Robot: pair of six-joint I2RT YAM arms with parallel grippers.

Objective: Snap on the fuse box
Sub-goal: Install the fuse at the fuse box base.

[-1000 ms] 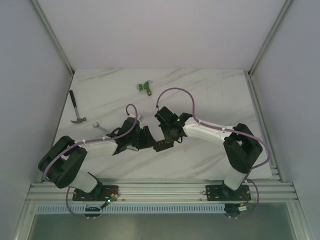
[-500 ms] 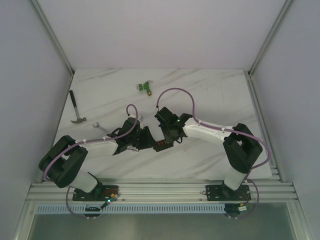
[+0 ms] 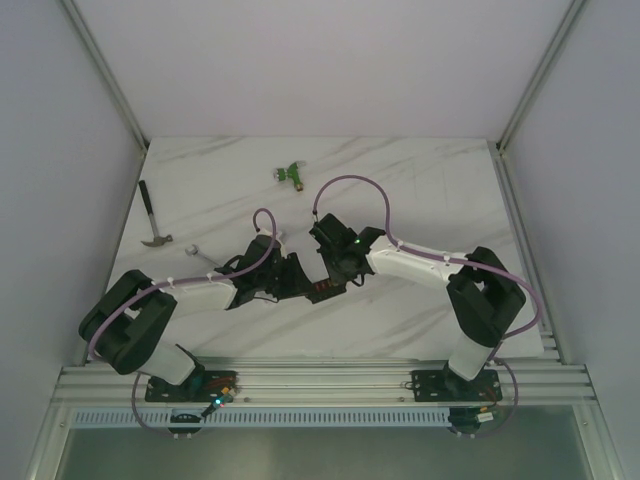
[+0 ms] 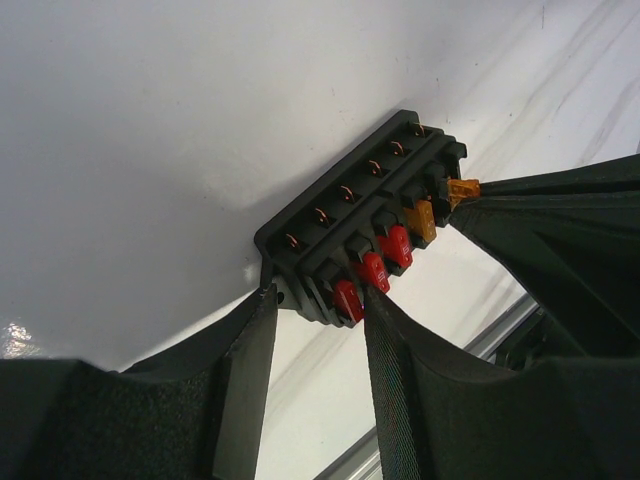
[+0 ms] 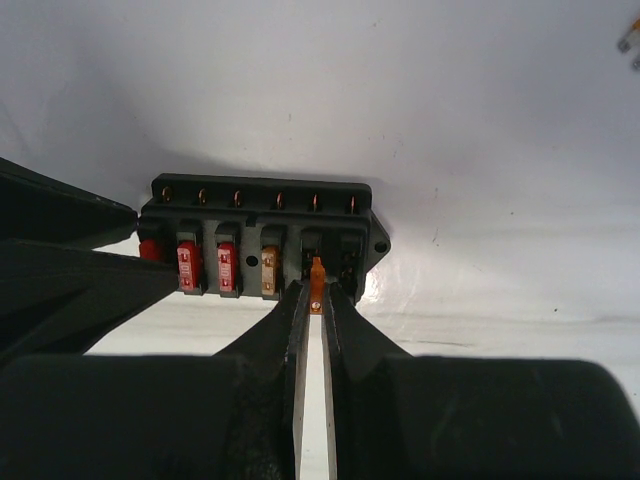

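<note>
The fuse box [image 3: 322,291] is clamped from 9 o'clock by the left gripper [image 4: 318,300]; an orange fuse [image 5: 316,272] is pinched at its slot by the right gripper [image 5: 316,296].

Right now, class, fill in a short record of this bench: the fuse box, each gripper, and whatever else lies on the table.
fuse box: flat on the table, between both grippers
seated fuses: three red, one amber
right gripper: shut on an orange fuse, at the fifth slot
left gripper: closed across the box's other end
elsewhere: hammer and green connector, untouched
</note>
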